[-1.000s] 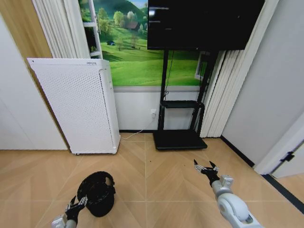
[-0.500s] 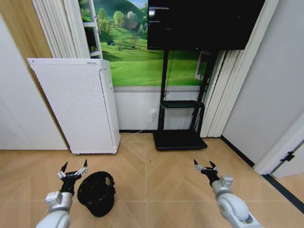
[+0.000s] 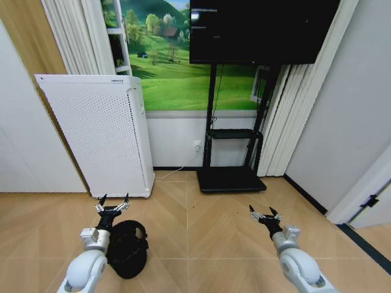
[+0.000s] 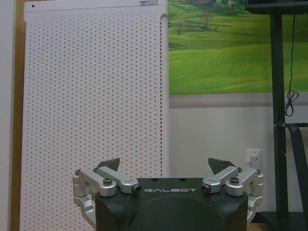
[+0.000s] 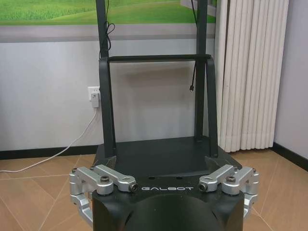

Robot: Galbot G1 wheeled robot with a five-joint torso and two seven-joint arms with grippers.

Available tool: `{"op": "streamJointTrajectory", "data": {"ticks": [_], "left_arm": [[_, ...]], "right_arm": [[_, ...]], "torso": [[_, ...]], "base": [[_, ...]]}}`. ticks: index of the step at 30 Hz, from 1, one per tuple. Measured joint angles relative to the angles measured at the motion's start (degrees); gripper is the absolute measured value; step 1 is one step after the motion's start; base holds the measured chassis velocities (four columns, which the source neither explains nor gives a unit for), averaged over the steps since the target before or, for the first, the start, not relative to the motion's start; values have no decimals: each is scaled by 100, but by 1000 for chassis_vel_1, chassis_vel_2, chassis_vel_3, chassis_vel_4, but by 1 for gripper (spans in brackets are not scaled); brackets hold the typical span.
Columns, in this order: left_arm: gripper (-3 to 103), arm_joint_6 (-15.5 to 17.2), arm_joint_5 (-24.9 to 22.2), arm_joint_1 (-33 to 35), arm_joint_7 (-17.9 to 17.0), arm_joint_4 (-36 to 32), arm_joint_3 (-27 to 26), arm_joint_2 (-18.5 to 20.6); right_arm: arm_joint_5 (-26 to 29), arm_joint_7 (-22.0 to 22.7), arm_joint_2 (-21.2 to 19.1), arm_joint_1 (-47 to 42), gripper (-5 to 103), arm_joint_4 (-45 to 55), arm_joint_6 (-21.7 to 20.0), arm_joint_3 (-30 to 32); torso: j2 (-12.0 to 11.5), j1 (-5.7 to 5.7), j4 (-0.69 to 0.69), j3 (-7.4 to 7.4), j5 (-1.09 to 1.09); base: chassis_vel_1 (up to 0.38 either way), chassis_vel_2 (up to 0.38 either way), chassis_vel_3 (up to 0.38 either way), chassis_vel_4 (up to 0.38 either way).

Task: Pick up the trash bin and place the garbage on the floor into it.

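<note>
"GALBOT"-marked left hand (image 4: 165, 166), apparently empty

You get bright, even indoor light, soft shadows on the floor (image 3: 208, 244), wide-angle bending at the head view's edges, both wrist views sharp, no glare

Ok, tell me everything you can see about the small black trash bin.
The trash bin is small, round, black and mesh-sided, with its dark opening tipped toward the camera. It sits on the tan parquet floor, in front of the tall white perforated appliance. The left gripper, jaws open, hovers just beyond its rim, and the left arm overlaps its left side in the head view; contact can't be confirmed. Nothing can be made out inside the bin.
</note>
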Motion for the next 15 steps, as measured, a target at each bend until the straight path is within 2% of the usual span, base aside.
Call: {"op": "streamJointTrajectory", "data": {"ticks": [11,15], "left_arm": [[100,6,0,13,-4,4,-5,-6],[100,7,-1,16,-6,4,-8,-7]], "right_arm": [[0,0,0,0,100,0,0,0],[0,0,0,0,100,0,0,0]], "torso": [[14,1,0,12,0],[89,21,0,66,0]], "base": [[0,0,0,0],[0,0,0,0]]}}
